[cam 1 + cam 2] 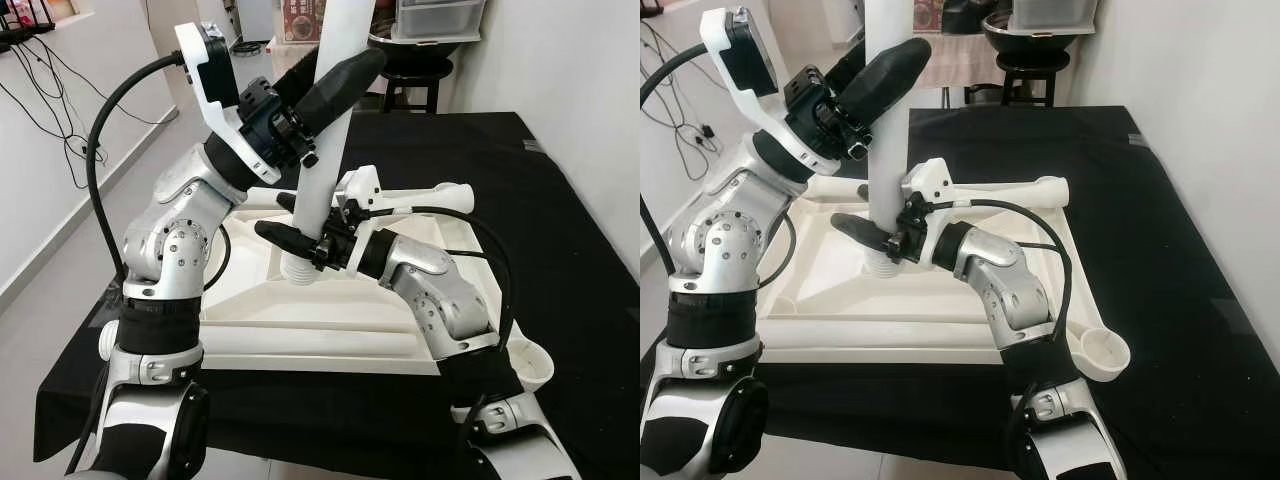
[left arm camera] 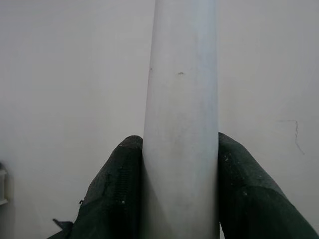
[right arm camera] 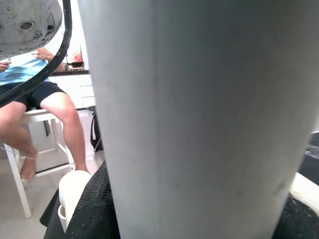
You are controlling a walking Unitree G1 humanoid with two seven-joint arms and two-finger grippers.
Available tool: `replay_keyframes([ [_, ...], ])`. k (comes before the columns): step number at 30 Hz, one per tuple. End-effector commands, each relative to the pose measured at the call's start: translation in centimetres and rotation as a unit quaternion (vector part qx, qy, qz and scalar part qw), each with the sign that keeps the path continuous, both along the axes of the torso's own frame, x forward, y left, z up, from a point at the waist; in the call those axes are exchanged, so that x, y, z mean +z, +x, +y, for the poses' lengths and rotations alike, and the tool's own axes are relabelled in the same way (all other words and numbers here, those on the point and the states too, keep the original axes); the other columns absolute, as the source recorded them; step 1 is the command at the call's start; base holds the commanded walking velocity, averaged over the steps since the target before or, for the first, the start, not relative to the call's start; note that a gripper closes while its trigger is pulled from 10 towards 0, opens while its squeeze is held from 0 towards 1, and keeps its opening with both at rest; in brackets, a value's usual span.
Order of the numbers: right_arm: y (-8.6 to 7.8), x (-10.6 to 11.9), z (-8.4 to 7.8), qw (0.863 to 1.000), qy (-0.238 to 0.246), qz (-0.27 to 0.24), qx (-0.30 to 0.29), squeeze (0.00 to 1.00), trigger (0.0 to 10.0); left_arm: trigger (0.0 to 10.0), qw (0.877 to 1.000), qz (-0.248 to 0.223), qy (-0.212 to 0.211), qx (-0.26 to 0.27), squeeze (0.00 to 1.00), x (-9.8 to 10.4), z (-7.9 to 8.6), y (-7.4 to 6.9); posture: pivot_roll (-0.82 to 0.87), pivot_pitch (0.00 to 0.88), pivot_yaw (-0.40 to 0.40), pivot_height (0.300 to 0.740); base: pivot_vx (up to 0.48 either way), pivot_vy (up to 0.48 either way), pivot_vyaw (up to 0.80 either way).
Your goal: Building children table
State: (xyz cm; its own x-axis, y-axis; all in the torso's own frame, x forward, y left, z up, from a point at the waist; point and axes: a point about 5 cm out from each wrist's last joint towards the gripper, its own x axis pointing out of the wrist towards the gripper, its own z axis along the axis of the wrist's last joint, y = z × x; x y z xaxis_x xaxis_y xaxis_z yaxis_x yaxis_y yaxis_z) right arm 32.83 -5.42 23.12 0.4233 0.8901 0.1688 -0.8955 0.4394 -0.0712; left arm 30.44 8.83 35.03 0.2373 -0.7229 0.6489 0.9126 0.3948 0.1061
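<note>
A: What do the grippers have?

B: Both are clamped on the white table leg (image 1: 325, 130). The left gripper (image 1: 335, 85) holds it high, in the upper centre of the left eye frame; in the left wrist view a black finger (image 2: 117, 194) presses each side of the tube. The right gripper (image 1: 300, 240) grips it low, near the frame's centre, just above the threaded end.

A: And where is the leg itself?

B: Nearly upright, leaning a little to the right as it rises out of the top of the frame. Its ribbed lower end (image 1: 300, 272) hangs above the upturned white tabletop (image 1: 330, 310), which lies on the black cloth (image 1: 570, 250) across the middle of the frame.

A: How will it handle?

B: I'd judge it a light, stiff, hollow plastic tube with a smooth, rather slippery skin. A high and a low hold suits it: the lower steers the thread, the upper keeps it straight. A tilted leg could cross-thread.

A: The arms?

B: The left arm (image 1: 170, 240) rises from lower left, elbow bent, forearm angled up and right. The right arm (image 1: 440, 300) comes from lower right, elbow raised, wrist reaching left. A second leg (image 1: 420, 197) lies beyond, and a small white cup (image 1: 530, 365) sits at lower right.
</note>
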Motion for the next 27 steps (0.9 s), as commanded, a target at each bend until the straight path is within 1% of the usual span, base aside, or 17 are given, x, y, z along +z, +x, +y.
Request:
replay_keyframes([
  [1, -0.1, 1.2, 1.0, 1.000, 0.022, -0.014, 0.013, 0.00, 0.0, 0.0, 0.994, 0.013, -0.014, -0.106, 0.00, -0.4, -2.9, -1.3, 0.02, 0.025, 0.043, 0.740, 0.000, 0.000, 0.00],
  [8, -0.1, 1.3, 0.9, 0.999, 0.021, -0.019, 0.020, 0.00, 0.0, 0.0, 0.994, 0.018, -0.013, -0.108, 0.00, -0.7, -3.1, -1.4, 0.01, 0.021, 0.039, 0.740, 0.000, 0.000, 0.00],
  [11, -0.2, 1.2, 0.7, 0.999, 0.016, -0.022, 0.022, 0.00, 0.0, 0.0, 0.995, 0.010, -0.003, -0.095, 0.00, -1.1, -3.2, -1.4, 0.01, 0.024, 0.034, 0.740, 0.000, 0.000, 0.00],
  [12, -0.1, 1.2, 0.6, 1.000, 0.015, -0.021, 0.018, 0.00, 0.0, 4.9, 0.997, 0.014, -0.001, -0.081, 0.07, -1.2, -3.2, -1.3, 0.00, 0.026, 0.031, 0.740, 0.000, 0.000, 0.00],
  [14, 0.0, 1.2, 0.5, 1.000, 0.014, -0.021, 0.016, 0.00, 0.0, 4.9, 0.997, 0.017, 0.000, -0.071, 0.07, -1.4, -3.2, -1.1, 0.00, 0.026, 0.031, 0.740, 0.000, 0.000, 0.00],
  [15, 0.2, 1.2, 0.2, 1.000, 0.013, -0.020, 0.007, 0.00, 0.0, 10.0, 0.997, 0.022, -0.004, -0.068, 1.00, -1.4, -3.0, -1.1, 0.00, 0.027, 0.032, 0.740, 0.000, 0.000, 0.00],
  [18, 0.3, 1.3, -0.1, 1.000, 0.013, -0.020, 0.000, 0.00, 0.0, 10.0, 0.998, 0.027, -0.011, -0.061, 1.00, -1.4, -2.7, -1.0, -0.01, 0.031, 0.034, 0.740, 0.000, 0.000, 0.00],
  [20, 0.6, 1.4, -0.9, 1.000, 0.015, -0.018, -0.020, 0.00, 0.0, 10.0, 0.998, 0.036, -0.030, -0.047, 1.00, -1.1, -1.3, -0.6, -0.01, 0.033, 0.036, 0.740, 0.000, 0.000, 0.00],
  [21, 0.6, 1.4, -0.9, 1.000, 0.015, -0.018, -0.020, 0.00, 0.0, 10.0, 0.998, 0.036, -0.030, -0.047, 1.00, -1.1, -1.3, -0.6, -0.01, 0.033, 0.036, 0.740, 0.000, 0.000, 0.00],
  [22, 0.8, 1.4, -1.3, 0.999, 0.016, -0.018, -0.028, 0.00, 0.0, 10.0, 0.998, 0.036, -0.036, -0.038, 1.00, -0.9, -0.6, -0.5, -0.01, 0.033, 0.036, 0.740, 0.000, 0.000, 0.00],
  [23, 0.8, 1.4, -1.3, 0.999, 0.016, -0.018, -0.028, 0.00, 0.0, 10.0, 0.998, 0.036, -0.036, -0.038, 1.00, -0.9, -0.6, -0.5, -0.01, 0.033, 0.036, 0.740, 0.000, 0.000, 0.00],
  [25, 1.2, 1.6, -2.3, 0.998, 0.024, -0.015, -0.051, 0.00, 0.0, 10.0, 0.998, 0.030, -0.049, -0.006, 1.00, -0.2, 1.6, -0.3, -0.01, 0.036, 0.036, 0.740, 0.000, 0.000, 0.00],
  [27, 1.2, 1.6, -2.3, 0.998, 0.024, -0.015, -0.051, 0.00, 0.0, 10.0, 0.998, 0.030, -0.049, -0.006, 1.00, -0.2, 1.6, -0.3, -0.01, 0.036, 0.036, 0.740, 0.000, 0.000, 0.00],
])
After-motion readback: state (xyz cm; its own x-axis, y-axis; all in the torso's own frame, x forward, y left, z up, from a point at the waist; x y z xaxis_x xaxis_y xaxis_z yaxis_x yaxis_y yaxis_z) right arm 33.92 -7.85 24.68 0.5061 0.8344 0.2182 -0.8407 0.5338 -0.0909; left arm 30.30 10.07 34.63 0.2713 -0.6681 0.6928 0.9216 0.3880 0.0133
